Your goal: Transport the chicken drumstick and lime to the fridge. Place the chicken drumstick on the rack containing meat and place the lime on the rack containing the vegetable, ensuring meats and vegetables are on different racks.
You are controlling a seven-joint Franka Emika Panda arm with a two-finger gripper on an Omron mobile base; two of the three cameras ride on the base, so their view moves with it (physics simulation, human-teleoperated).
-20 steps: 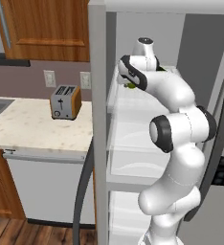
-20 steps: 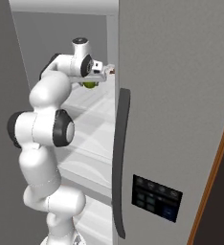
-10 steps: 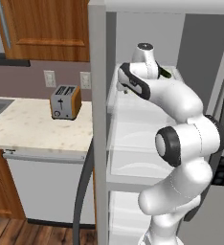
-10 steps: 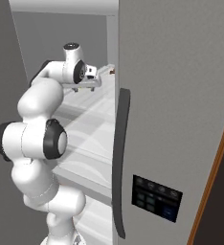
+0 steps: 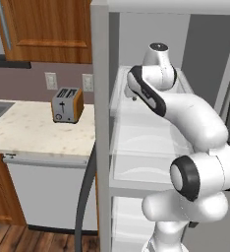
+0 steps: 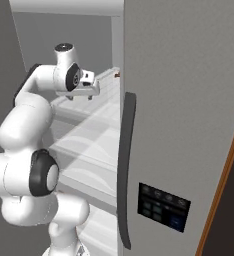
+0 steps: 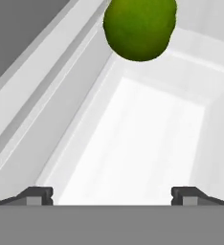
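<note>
The lime (image 7: 140,28), a smooth green ball, lies on a white fridge shelf (image 7: 147,143) at the top of the hand view, well ahead of my fingertips (image 7: 37,195). My gripper (image 7: 112,196) is open with nothing between its fingers. The hand hovers over the upper rack inside the fridge (image 5: 101,123), where the gripper (image 5: 133,97) points down toward the translucent shelf (image 5: 146,147). From the right the gripper (image 6: 81,97) hangs just above that rack. The chicken drumstick is out of view. A small reddish-brown bit (image 6: 117,75) peeks past the door edge; I cannot tell what it is.
The grey fridge door (image 6: 189,100) with its long dark handle (image 6: 124,170) and dispenser panel (image 6: 164,206) stands close on the right. Left of the fridge, a toaster (image 5: 68,104) sits on a pale counter (image 5: 33,130) under wooden cabinets (image 5: 48,24).
The lime was between the fingers a second ago and now lies free on the shelf. The hand has drawn back from it toward the fridge opening, and the elbow has swung down.
</note>
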